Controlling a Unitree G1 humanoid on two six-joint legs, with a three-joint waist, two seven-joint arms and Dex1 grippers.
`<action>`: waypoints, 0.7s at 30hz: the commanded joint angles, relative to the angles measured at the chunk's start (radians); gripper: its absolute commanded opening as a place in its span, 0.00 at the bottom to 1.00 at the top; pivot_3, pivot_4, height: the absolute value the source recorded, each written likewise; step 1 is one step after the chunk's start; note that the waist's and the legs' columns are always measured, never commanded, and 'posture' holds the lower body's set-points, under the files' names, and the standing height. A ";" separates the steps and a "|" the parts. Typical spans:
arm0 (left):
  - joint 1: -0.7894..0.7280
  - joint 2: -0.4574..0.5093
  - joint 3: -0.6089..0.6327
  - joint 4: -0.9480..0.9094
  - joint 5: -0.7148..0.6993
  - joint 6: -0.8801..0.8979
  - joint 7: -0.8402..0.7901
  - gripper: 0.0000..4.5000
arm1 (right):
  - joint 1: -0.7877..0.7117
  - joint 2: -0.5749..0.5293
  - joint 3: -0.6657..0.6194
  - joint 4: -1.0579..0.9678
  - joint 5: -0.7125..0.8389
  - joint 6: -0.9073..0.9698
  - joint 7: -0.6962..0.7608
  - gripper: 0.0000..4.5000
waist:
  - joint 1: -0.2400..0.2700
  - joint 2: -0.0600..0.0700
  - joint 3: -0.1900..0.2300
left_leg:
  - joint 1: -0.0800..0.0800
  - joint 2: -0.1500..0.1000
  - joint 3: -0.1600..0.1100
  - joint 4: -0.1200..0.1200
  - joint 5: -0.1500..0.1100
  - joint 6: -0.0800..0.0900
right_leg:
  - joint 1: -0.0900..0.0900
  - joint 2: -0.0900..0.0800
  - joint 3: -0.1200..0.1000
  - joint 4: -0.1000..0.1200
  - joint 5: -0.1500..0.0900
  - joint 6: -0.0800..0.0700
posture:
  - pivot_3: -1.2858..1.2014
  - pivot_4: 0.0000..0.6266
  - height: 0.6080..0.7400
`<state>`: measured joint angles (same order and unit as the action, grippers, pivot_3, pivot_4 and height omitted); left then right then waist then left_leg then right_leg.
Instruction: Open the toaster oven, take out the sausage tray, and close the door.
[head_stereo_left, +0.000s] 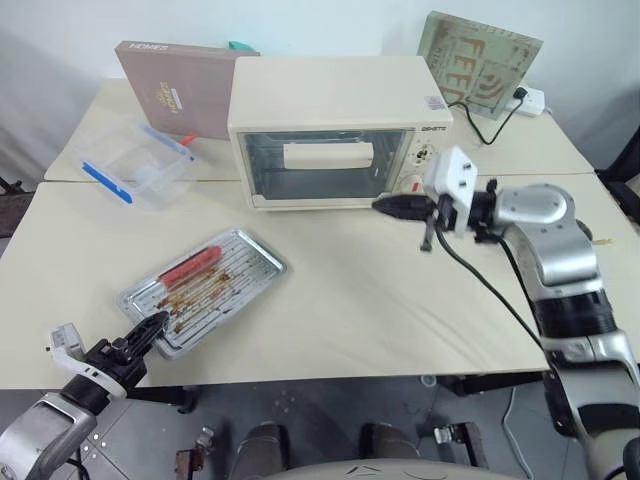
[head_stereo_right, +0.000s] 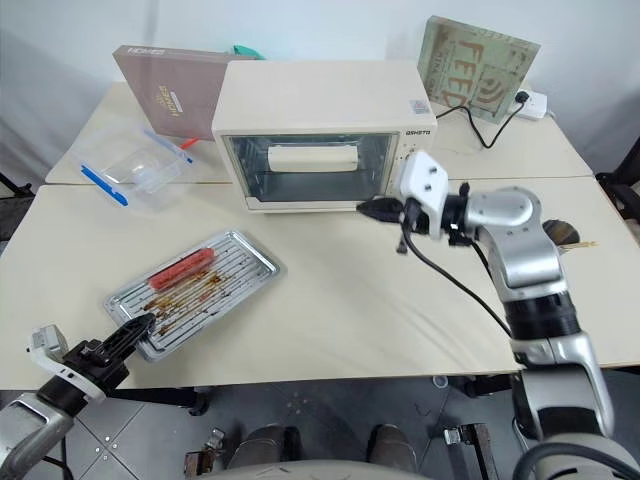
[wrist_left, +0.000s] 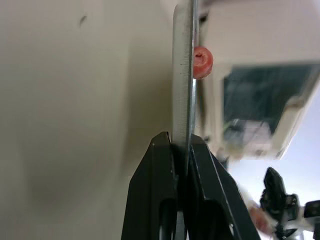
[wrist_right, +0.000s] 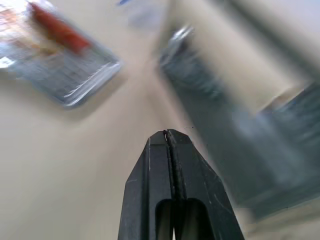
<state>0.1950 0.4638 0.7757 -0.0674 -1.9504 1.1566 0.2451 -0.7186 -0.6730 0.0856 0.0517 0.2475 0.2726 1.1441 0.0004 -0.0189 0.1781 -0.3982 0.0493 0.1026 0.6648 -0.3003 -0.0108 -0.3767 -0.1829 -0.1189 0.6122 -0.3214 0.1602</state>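
Cream tabletops (head_stereo_left: 400, 310), two pushed together, carried one toaster oven (head_stereo_left: 335, 130), one sausage tray (head_stereo_left: 203, 288) and several other items. The oven stood toward the back with its door (head_stereo_left: 325, 165) shut. The tray lay on the front-left part of the table, well apart from the oven, with a single red sausage (head_stereo_left: 190, 266) resting on it. The left gripper (head_stereo_left: 150, 328) was held low at the near table edge, its two fingers clamped on the tray's near rim; in the left wrist view the thin metal edge was seen pinched between the fingers (wrist_left: 160, 185). The right gripper (head_stereo_left: 392, 206) was held level just in front of the oven's lower right corner, its fingers pressed together on nothing. One clear plastic container (head_stereo_left: 135, 160) with blue clips and one brown box (head_stereo_left: 180, 88) were placed left of the oven, one green board (head_stereo_left: 480, 60) behind it.
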 joint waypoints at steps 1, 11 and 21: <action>-0.043 0.070 -0.054 0.065 -0.022 0.082 -0.079 0.00 | 0.033 -0.050 -0.025 -0.127 0.044 0.067 0.022 0.01 | -0.001 0.001 0.000 | 0.000 0.000 0.000 0.000 0.000 0.000 | 0.000 0.000 0.000 0.000 0.000 0.000 | 0.52 0.24 1.00; -0.549 0.303 -0.553 0.426 0.097 0.351 -0.272 0.00 | 0.158 -0.140 -0.068 -0.289 0.104 0.202 0.016 0.01 | 0.021 0.001 0.001 | -0.001 -0.001 0.000 0.000 0.000 0.000 | -0.001 0.000 0.001 0.000 0.000 0.000 | 0.52 0.24 1.00; -0.855 0.207 -0.680 0.623 0.555 0.356 -0.622 0.00 | 0.223 -0.176 -0.114 -0.366 0.122 0.256 -0.037 0.01 | 0.019 0.001 0.001 | -0.001 -0.001 0.002 -0.001 0.001 -0.001 | -0.002 0.001 0.000 0.000 0.000 0.000 | 0.52 0.24 1.00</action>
<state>-0.6438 0.6840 0.0982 0.5316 -1.4430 1.5209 -0.3080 -0.4967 -0.8248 0.0195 -0.2675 0.3452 0.5172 1.1191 0.0191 -0.0174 0.1788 -0.3996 0.0488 0.1046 0.6642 -0.2995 -0.0118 -0.3788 -0.1816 -0.1185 0.6120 -0.3213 0.1605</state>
